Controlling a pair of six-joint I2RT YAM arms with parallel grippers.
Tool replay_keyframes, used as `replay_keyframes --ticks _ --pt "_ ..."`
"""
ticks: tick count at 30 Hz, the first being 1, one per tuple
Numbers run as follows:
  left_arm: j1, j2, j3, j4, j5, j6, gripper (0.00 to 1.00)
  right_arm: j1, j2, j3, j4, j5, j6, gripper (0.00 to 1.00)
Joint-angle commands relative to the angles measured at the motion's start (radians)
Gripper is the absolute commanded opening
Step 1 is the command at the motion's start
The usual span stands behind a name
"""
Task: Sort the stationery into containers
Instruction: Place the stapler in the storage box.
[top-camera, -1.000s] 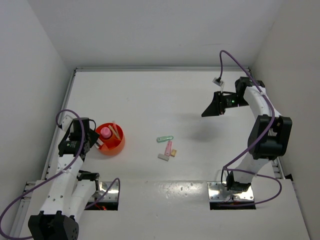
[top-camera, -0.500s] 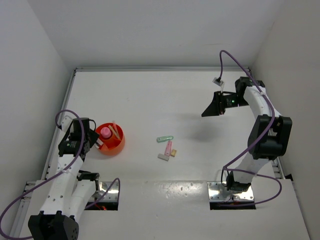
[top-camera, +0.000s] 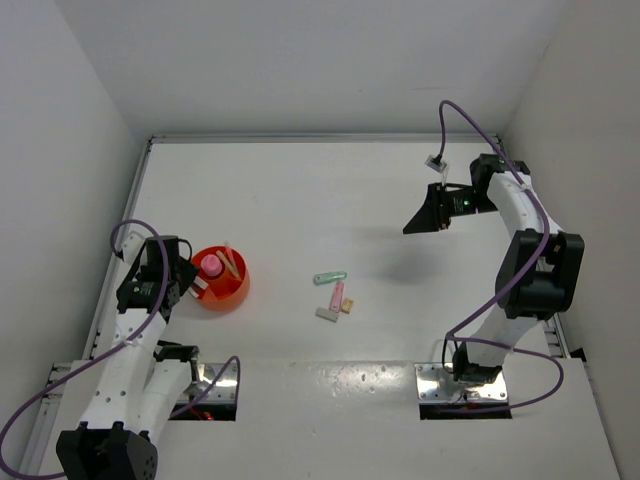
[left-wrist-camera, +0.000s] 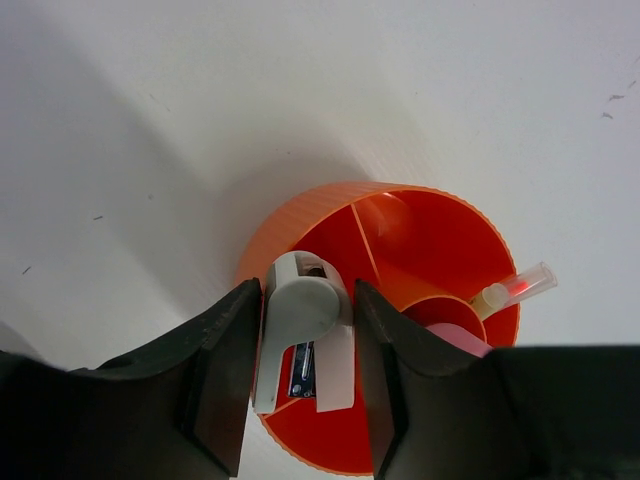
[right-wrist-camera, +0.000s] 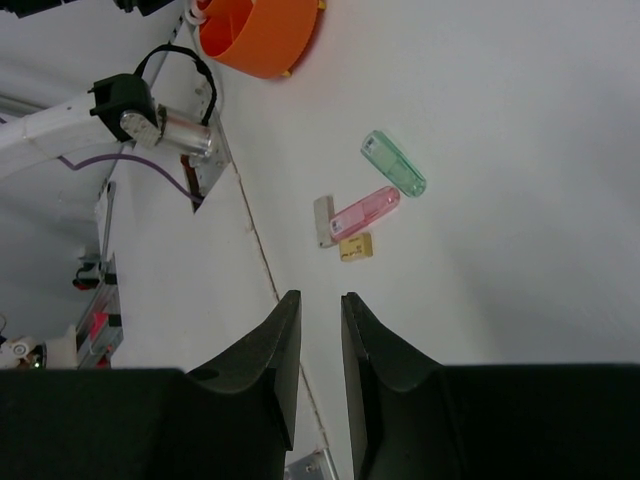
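The round orange bowl (top-camera: 236, 291) with inner dividers stands at the left; it also shows in the left wrist view (left-wrist-camera: 330, 200) and the right wrist view (right-wrist-camera: 260, 35). It holds a pink-capped tube (left-wrist-camera: 455, 335) and a thin pen (left-wrist-camera: 515, 290). My left gripper (left-wrist-camera: 308, 290) is opening around a grey-white item (left-wrist-camera: 300, 310) over a bowl compartment, its low end at the rim. A mint-green marker (top-camera: 330, 277), pink marker (top-camera: 337, 296), white eraser (top-camera: 326, 314) and yellow eraser (top-camera: 346, 307) lie mid-table. My right gripper (top-camera: 408, 230) hangs high at the right, narrowly open and empty.
White walls close in the table on the left, back and right. Two metal mounting plates (top-camera: 215, 380) (top-camera: 450, 385) sit at the near edge. The right wrist view (right-wrist-camera: 320, 305) looks down on the markers (right-wrist-camera: 394, 163) and erasers (right-wrist-camera: 356, 247).
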Motion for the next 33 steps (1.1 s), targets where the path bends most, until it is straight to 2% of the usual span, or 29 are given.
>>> replay_keyframes --ticks 1,3,19,22,28,31,32,33 --pt "-0.012 -0.011 0.027 0.001 -0.018 -0.009 0.48 0.003 0.009 0.037 -0.003 -0.047 -0.043 0.23" --pt "-0.012 -0.011 0.027 0.001 -0.018 -0.009 0.52 0.003 0.009 0.037 -0.003 -0.047 -0.043 0.23" --pt "-0.012 -0.040 0.070 -0.028 -0.047 -0.009 0.52 0.003 0.009 0.037 -0.003 -0.047 -0.043 0.23" --pt "-0.012 -0.049 0.093 -0.048 -0.056 0.000 0.57 0.003 0.009 0.037 -0.012 -0.047 -0.043 0.23" --pt "-0.012 -0.058 0.114 -0.057 -0.056 0.009 0.57 0.003 0.009 0.037 -0.012 -0.047 -0.052 0.23" --pt "-0.012 -0.068 0.123 -0.057 -0.047 0.018 0.40 0.003 0.009 0.037 -0.012 -0.047 -0.052 0.23" --pt "-0.012 -0.077 0.123 -0.066 -0.047 0.018 0.21 0.003 0.009 0.037 -0.012 -0.047 -0.052 0.23" --pt "-0.012 -0.077 0.123 -0.066 -0.037 0.018 0.06 0.003 0.009 0.037 -0.012 -0.047 -0.052 0.23"
